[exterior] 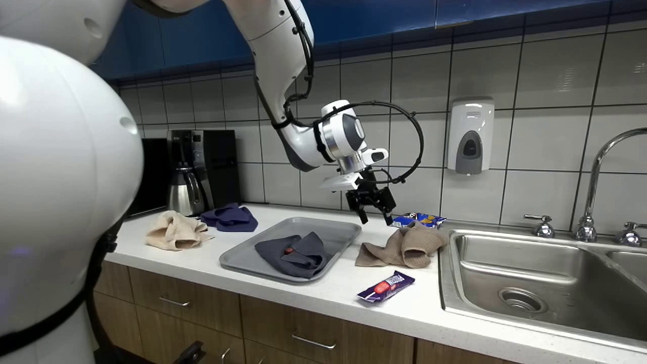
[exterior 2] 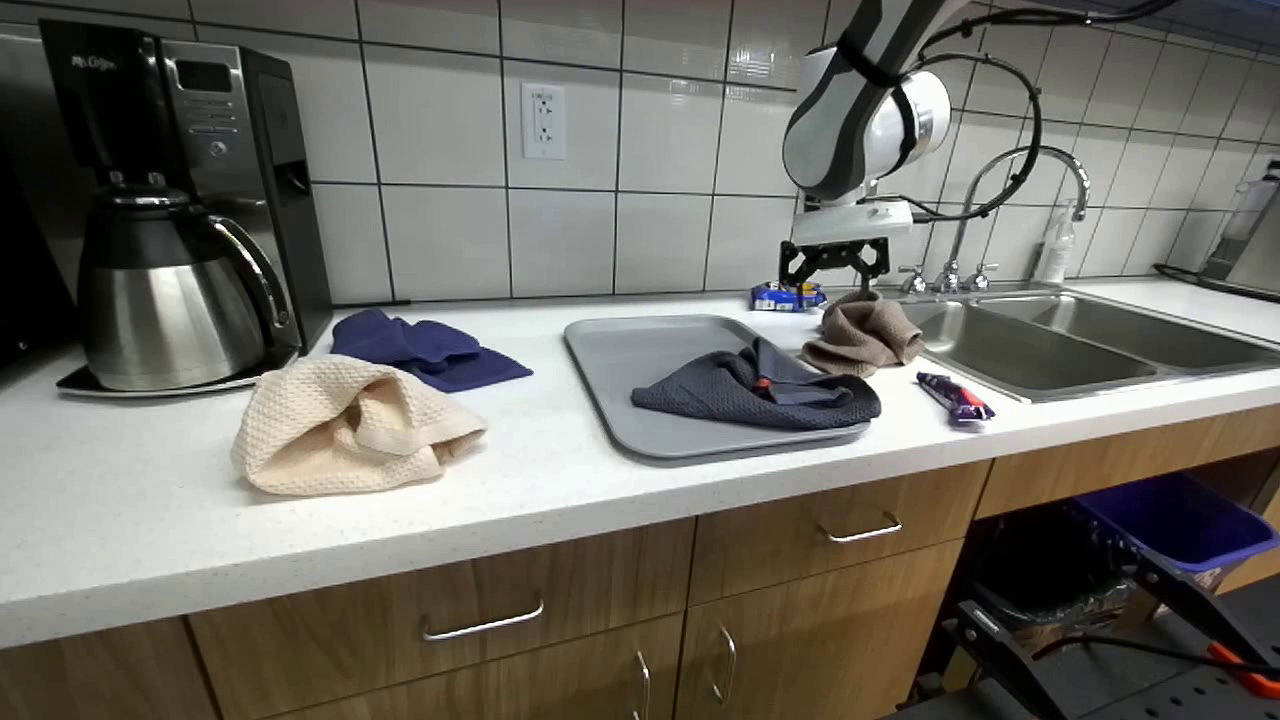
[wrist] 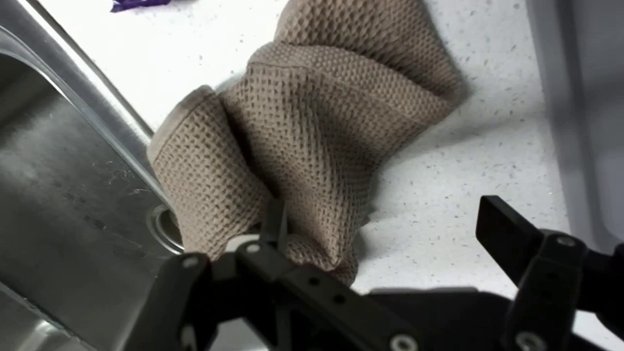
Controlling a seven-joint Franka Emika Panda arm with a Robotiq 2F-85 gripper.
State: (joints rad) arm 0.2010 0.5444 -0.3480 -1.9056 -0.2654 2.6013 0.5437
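Gripper hangs over the back part of the worktop, fingers spread well apart, nothing held. Nearest thing: crumpled brown cloth, lying between grey tray and sink. Wrist view: one finger over the cloth's sink-side folds, opposite finger over the worktop strip on the tray side. Contact with the fabric: none yet.

Handling, my reading: alignment is lopsided for a good pinch. Better to centre the fingers across one raised fold, come down slowly, and close on fabric alone, stopping short of the hard worktop. Thick waffle weave should bunch and grip easily; a shallow bite may slip, and loose corners likely trail, so lift straight up before any sideways travel.

Edges: sink-side end of the cloth overlaps the sink rim in the wrist view; a fingertip low there could knock metal. Tray rim stands near the opposite corner, apart from it. Blue packet sits behind, close to the tiled wall; purple packet lies towards the worktop's front edge. Most room is upward, short of the blue cabinets; the gap on the tray side gives some sideways play.
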